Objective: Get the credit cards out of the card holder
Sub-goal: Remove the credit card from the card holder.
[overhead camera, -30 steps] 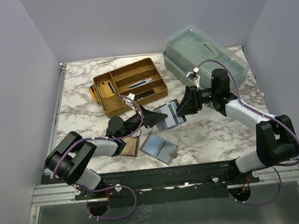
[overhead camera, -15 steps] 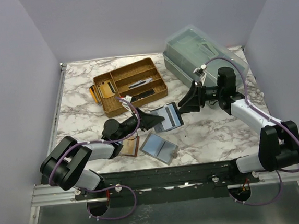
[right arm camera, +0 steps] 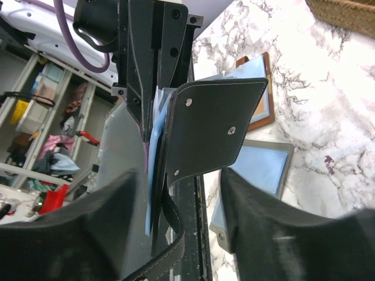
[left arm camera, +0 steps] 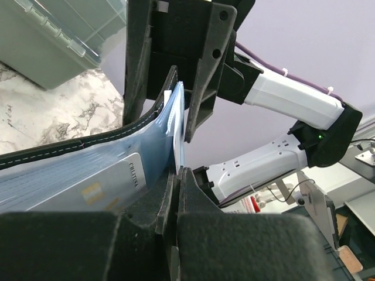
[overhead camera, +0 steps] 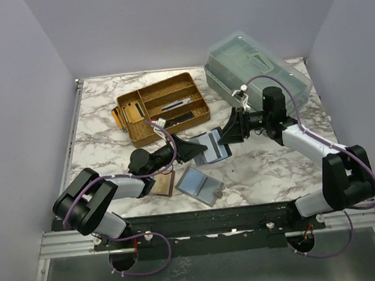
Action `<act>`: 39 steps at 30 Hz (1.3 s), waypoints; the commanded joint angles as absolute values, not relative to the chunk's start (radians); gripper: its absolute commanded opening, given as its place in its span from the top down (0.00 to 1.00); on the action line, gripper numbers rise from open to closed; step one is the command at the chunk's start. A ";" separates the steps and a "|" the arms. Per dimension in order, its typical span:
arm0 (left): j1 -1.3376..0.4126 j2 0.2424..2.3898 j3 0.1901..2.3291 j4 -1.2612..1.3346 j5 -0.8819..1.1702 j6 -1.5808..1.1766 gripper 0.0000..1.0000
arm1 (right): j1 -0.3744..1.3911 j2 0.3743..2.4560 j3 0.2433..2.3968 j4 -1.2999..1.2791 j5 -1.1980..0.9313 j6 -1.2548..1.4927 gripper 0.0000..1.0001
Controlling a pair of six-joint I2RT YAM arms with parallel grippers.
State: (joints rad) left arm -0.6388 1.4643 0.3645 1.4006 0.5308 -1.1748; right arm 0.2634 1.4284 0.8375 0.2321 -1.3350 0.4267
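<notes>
Black card holder is held open over mid counter, w/ pale credit cards in its blue-grey pockets, one poking past the top edge. L gripper jaws are clamped on its near edge. R gripper jaws are apart, straddling the far edge & that card; contact unclear. Grey holder & brown holder lie just in front. Wicker tray is behind-left, clear box behind-right. Bare marble front-right.

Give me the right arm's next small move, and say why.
Probably close the right gripper on the pale credit card edge that sticks out of the card holder, then draw it out. The left gripper is shut on the holder and holds it up. The right fingers stand open on either side of that card edge, not yet pinching it.
</notes>
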 commanded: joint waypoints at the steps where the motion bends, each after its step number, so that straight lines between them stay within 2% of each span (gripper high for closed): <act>1: -0.637 1.477 0.388 1.506 0.552 -1.183 1.00 | 0.270 1.455 0.847 0.279 -1.378 0.466 0.57; 3: -0.635 1.474 0.382 1.506 0.547 -1.176 1.00 | 0.270 1.456 0.854 0.287 -1.392 0.475 0.72; 6: -0.632 1.469 0.365 1.505 0.538 -1.166 1.00 | 0.270 1.454 0.856 0.309 -1.416 0.497 0.90; 8: -0.621 1.467 0.352 1.505 0.537 -1.166 1.00 | 0.268 1.451 0.854 0.335 -1.428 0.518 0.97; 10: -0.607 1.458 0.338 1.506 0.540 -1.166 1.00 | 0.266 1.450 0.850 0.360 -1.441 0.546 1.00; 28: -0.508 1.353 0.292 1.447 0.622 -1.166 1.00 | 0.234 1.464 0.822 0.516 -1.485 0.694 1.00; 39: -0.365 1.260 0.248 1.321 0.700 -1.152 1.00 | 0.194 1.420 0.811 0.528 -1.500 0.689 1.00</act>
